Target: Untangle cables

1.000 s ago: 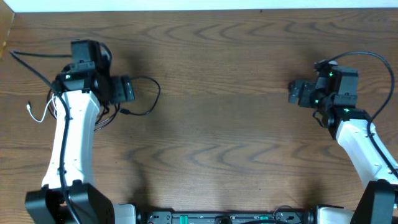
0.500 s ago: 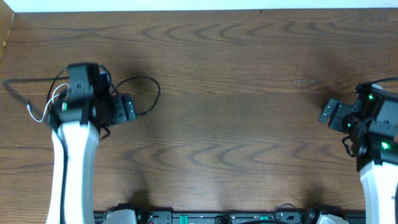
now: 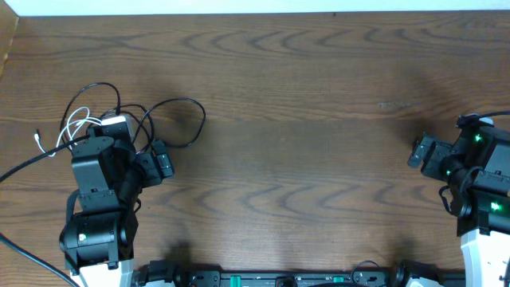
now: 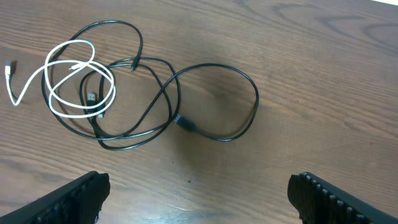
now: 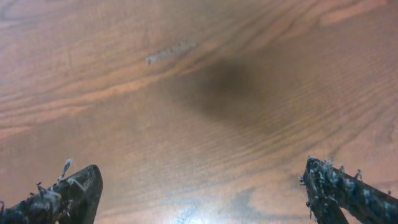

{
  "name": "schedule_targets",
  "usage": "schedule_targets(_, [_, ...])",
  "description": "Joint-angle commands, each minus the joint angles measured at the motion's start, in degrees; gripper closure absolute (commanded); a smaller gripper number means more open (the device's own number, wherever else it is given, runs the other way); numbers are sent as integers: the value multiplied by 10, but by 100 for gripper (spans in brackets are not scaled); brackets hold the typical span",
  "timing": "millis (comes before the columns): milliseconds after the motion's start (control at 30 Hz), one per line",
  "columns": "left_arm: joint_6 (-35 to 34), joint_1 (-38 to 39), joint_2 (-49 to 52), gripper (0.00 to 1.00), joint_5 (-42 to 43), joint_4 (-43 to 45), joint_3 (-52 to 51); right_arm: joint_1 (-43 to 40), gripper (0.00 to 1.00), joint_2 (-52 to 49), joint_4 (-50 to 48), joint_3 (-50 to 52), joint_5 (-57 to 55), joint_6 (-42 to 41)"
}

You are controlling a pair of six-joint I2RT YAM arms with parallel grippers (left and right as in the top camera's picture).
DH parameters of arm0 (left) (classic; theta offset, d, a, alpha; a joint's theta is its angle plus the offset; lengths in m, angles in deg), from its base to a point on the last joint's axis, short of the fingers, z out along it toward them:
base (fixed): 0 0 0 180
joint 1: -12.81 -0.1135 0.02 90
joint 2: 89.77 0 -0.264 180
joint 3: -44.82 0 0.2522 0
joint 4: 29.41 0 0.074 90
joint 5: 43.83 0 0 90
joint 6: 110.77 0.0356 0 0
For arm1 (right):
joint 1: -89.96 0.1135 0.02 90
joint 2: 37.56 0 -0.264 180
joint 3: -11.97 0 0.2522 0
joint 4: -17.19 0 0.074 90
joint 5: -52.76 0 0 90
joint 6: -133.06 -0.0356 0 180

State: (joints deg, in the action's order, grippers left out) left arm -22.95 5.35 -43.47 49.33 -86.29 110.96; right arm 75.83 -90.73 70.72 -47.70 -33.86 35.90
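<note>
On the wooden desk (image 3: 303, 159), the left gripper (image 4: 196, 183) had drawn back from the tangled black cable (image 4: 256, 102) and white cable (image 4: 31, 83). Its jaws and those of the right gripper (image 5: 202, 177) stood wide apart, empty.

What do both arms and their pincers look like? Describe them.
The left arm and right arm each have black joint housings over a white lower link, with black wires trailing alongside. Green lights glow on the right one. The left pincer and right pincer are black two-finger claws; the right's fingers carry pale fluff.
</note>
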Motion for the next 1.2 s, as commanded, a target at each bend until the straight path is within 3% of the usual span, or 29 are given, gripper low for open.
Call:
schedule_targets(0, [-7, -3, 3, 3, 7, -1, -4, 2, 1, -4, 2, 4, 2, 4])
schedule_targets(833, [-7, -3, 50, 3, 7, -1, -4, 2, 1, 13, 2, 10, 2, 4])
schedule_targets(1167, [-7, -3, 84, 3, 7, -1, -4, 36, 1, 164, -14, 170, -46, 4])
